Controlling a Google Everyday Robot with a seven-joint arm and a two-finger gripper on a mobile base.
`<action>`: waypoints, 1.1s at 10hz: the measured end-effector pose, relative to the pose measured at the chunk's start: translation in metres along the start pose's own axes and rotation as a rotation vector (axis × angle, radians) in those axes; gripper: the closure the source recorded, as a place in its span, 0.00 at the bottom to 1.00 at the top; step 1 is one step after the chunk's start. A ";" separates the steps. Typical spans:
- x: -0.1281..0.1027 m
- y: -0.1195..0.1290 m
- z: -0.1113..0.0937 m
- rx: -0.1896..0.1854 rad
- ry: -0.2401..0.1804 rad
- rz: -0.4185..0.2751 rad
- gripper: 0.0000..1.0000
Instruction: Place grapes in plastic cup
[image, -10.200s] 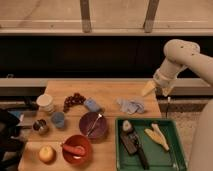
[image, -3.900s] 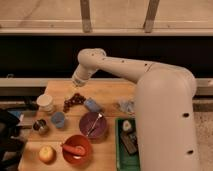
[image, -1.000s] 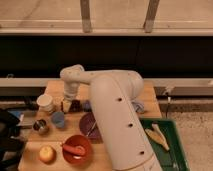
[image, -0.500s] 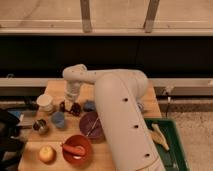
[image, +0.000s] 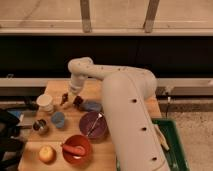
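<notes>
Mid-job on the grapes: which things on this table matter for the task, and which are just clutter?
In the job: grapes, beside the gripper at the table's back left; plastic cup, light blue, in front of them.

Lying about: white cup, metal cup, purple bowl, red bowl, apple, green tray.

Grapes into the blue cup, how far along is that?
Done: the claw is down at the grapes, which lie beside the white cup. In hand: the pickup; I can't tell whether it has a grip. Left: lifting them, carrying them to the blue cup nearer the front edge, and dropping them in.
</notes>
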 end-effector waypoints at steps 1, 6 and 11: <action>-0.004 -0.001 -0.011 0.001 -0.016 -0.008 1.00; -0.031 0.028 -0.075 -0.070 -0.144 -0.138 1.00; -0.045 0.099 -0.085 -0.158 -0.161 -0.186 1.00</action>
